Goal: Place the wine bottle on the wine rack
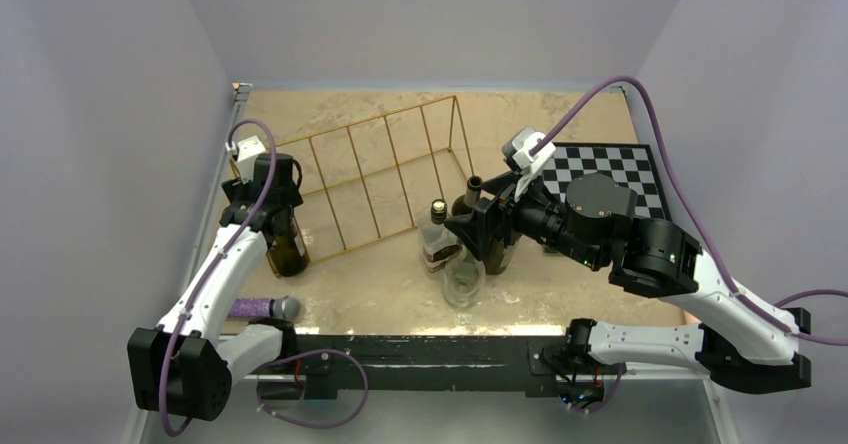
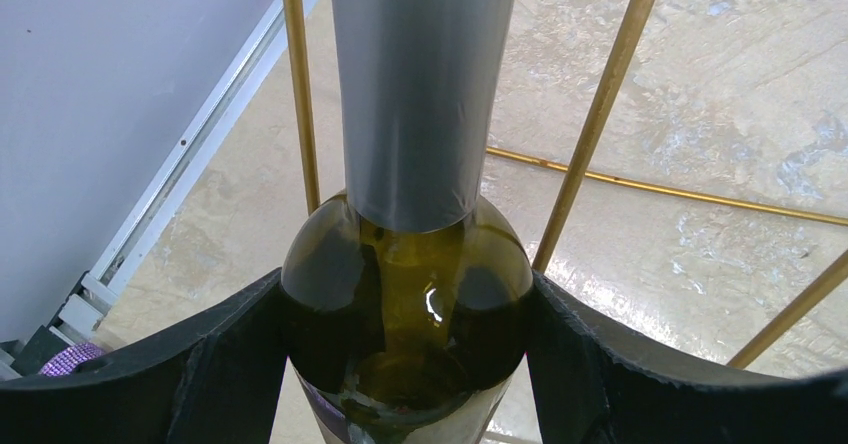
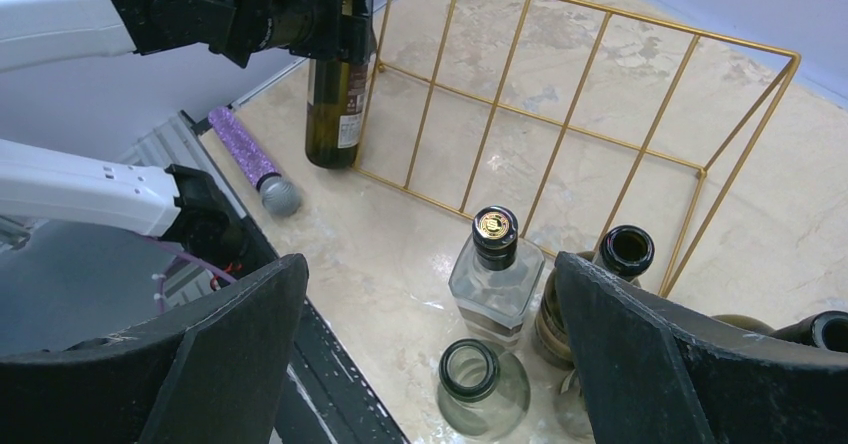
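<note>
From above, my left gripper (image 1: pixel 268 192) is clamped on the shoulder of the wine bottle (image 1: pixel 288 246), which leans back along the rack's rods. The wine rack (image 1: pixel 365 120) sits just beyond that gripper, and the bottle is in its near end slot. My right gripper (image 1: pixel 478 228) hangs over a cluster of other bottles (image 1: pixel 440 239), with the chessboard (image 1: pixel 610 164) behind its wrist. As I judge it, the pick-up is done, and the bottle has been set on the rack.

In my left wrist view, both black fingers (image 2: pixel 230 359) press on dark olive glass that is smooth, glossy and rounded. A matt grey foil sleeve (image 2: pixel 420 94) covers the neck. Thin gold rods cross just past my fingers, above a pale marbled tabletop (image 2: pixel 700 64).

In my right wrist view, my fingers (image 3: pixel 640 354) are spread wide and hold nothing. Below them are a squarish clear bottle with a black cap (image 3: pixel 495 264) and a round open-mouthed one (image 3: pixel 470 379). The rack, far ahead of my fingers, is an open wire frame with parallel dividers. I cannot tell whether the wine bottle's base touches the table. A purple-handled microphone (image 3: pixel 250 159) lies off to the side.
</note>
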Controlling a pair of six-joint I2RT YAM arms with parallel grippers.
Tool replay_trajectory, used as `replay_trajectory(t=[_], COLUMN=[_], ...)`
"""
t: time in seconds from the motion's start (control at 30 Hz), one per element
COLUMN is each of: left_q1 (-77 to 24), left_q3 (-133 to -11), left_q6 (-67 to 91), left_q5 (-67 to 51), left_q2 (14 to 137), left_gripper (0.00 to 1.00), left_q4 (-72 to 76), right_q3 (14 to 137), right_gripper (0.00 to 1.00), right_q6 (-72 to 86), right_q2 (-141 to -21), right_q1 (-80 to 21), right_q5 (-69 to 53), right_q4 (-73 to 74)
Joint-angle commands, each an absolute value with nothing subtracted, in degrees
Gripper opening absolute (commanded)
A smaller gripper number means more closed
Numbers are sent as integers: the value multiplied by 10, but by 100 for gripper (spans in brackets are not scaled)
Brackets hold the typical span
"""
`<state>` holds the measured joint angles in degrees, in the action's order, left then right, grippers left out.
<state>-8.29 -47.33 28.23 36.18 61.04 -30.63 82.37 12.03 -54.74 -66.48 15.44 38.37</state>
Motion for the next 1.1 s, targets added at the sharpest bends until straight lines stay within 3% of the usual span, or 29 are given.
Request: replay_trajectory(t=[0.0,0.23,0.33,0.47,0.7,0.8,1.07], left_q1=[-78,-76,-76,-76,-76,-76,-76], left_q3=[-501,-507,-514,-518,-532,-543,-590], left_q6=[301,305,306,306,301,291,256], left_q5=[361,345,343,339,345,347,314], left_q2=[622,629,628,627,608,593,549], left_gripper=[17,43,62,69,94,99,99], left_q4=[-303,-309,-318,-326,-345,-354,-385], right_q3=[823,815,827,844,857,866,880], right_gripper=[98,98,99,99,99,99,99], right_q6=[134,141,151,157,162,160,153], right_q2=[-540,-533,-540,-551,-554,-558,-567], right_q1=[-667,-667,-667,-667,-667,-667,-667], right_q5=[150,155,172,180,181,188,198], right_q4=[377,381,403,430,445,457,468])
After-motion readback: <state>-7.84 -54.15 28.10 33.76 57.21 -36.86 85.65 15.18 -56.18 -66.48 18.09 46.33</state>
